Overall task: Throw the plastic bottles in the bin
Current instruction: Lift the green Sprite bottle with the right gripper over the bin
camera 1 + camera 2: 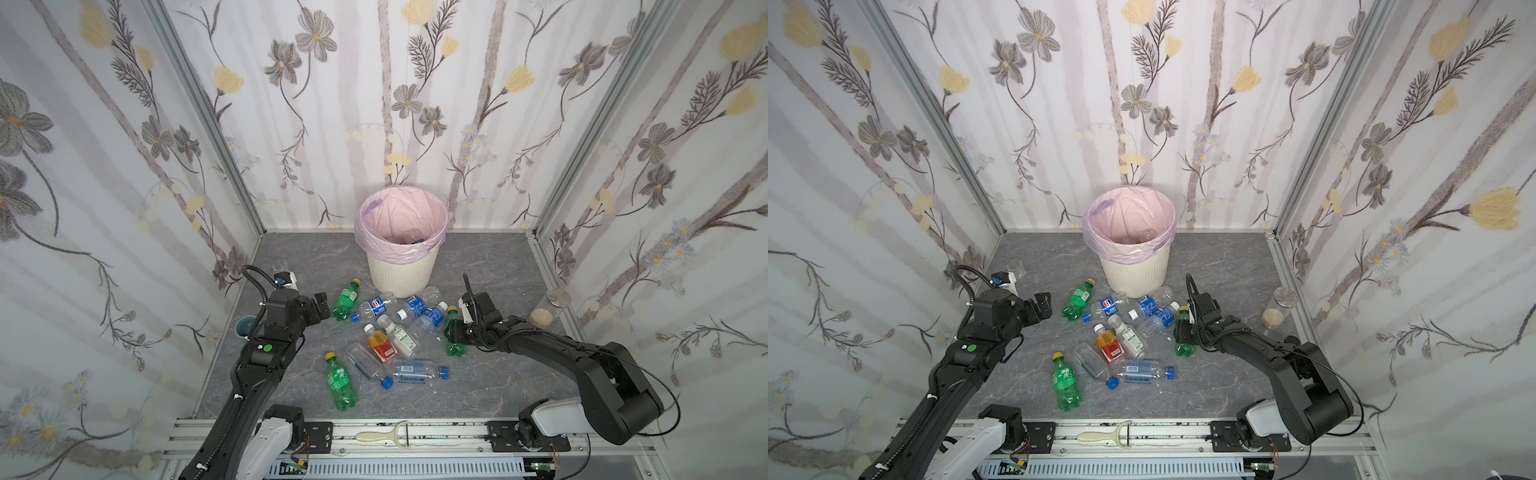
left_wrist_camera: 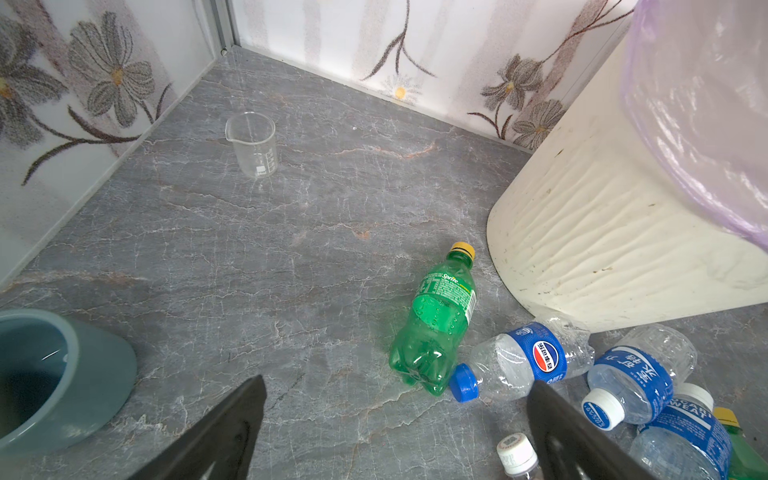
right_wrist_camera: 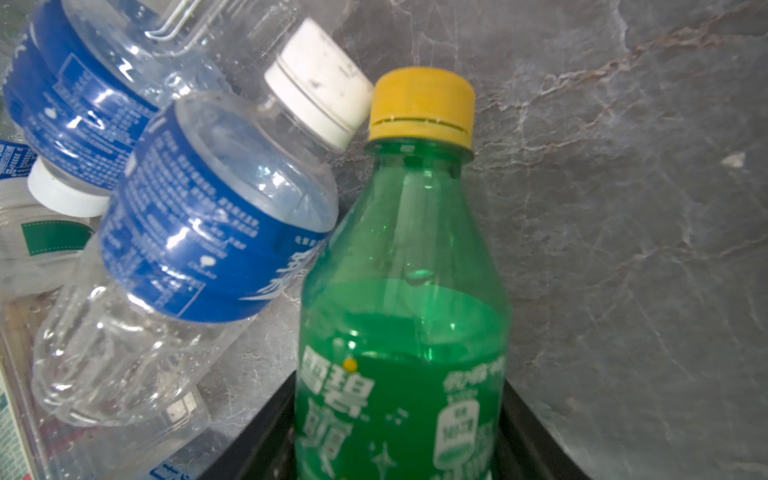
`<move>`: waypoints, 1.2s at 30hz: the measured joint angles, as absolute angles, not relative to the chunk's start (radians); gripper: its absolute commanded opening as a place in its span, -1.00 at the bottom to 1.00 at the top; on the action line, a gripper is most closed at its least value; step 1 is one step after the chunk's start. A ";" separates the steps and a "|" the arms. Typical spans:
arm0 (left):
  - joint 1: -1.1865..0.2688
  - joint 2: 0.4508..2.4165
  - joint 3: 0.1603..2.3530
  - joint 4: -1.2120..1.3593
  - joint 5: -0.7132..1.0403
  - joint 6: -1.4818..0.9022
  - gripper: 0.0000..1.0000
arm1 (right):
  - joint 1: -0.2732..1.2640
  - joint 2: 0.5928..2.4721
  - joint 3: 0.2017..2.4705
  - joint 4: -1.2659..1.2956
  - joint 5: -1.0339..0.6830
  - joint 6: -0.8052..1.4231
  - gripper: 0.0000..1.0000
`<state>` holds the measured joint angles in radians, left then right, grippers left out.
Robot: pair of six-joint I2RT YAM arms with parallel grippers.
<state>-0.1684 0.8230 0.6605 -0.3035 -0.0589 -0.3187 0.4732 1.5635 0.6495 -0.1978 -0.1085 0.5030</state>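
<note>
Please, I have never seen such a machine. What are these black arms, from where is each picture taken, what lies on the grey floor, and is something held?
These are two robot arms, each ending in a two-fingered gripper. Two pictures look down from one camera head above; the other two come from a small camera on each wrist.

On the grey table stands the bin, lined with a pink bag. Before it lie empty plastic bottles: green, clear with blue labels, one orange-red. A glass beaker, a grey cup and a jar stand aside.

The right gripper has its fingers on both sides of a green bottle and looks closed on it. The left gripper is open and empty, beside another green bottle.
</note>
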 measured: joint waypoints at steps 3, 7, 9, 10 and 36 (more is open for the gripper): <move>-0.168 0.825 0.662 -0.307 -0.059 -0.319 1.00 | 0.469 1.558 0.652 -0.200 -0.088 0.496 0.07; -0.168 0.825 0.664 -0.311 -0.055 -0.318 1.00 | 0.461 1.475 0.652 -0.221 -0.063 0.488 0.01; -0.168 0.825 0.665 -0.313 -0.055 -0.318 1.00 | 0.448 1.411 0.652 -0.221 -0.058 0.481 -0.04; -0.168 0.825 0.667 -0.314 -0.054 -0.318 1.00 | 0.440 1.375 0.655 -0.225 -0.052 0.474 -0.05; -0.168 0.817 0.703 -0.327 -0.021 -0.346 1.00 | 0.424 0.981 1.029 -0.036 -0.132 0.189 -0.17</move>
<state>-0.1680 0.8169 0.7029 -0.3267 -0.0212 -0.3462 0.4244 0.9806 1.0290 -0.0360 -0.1322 0.1890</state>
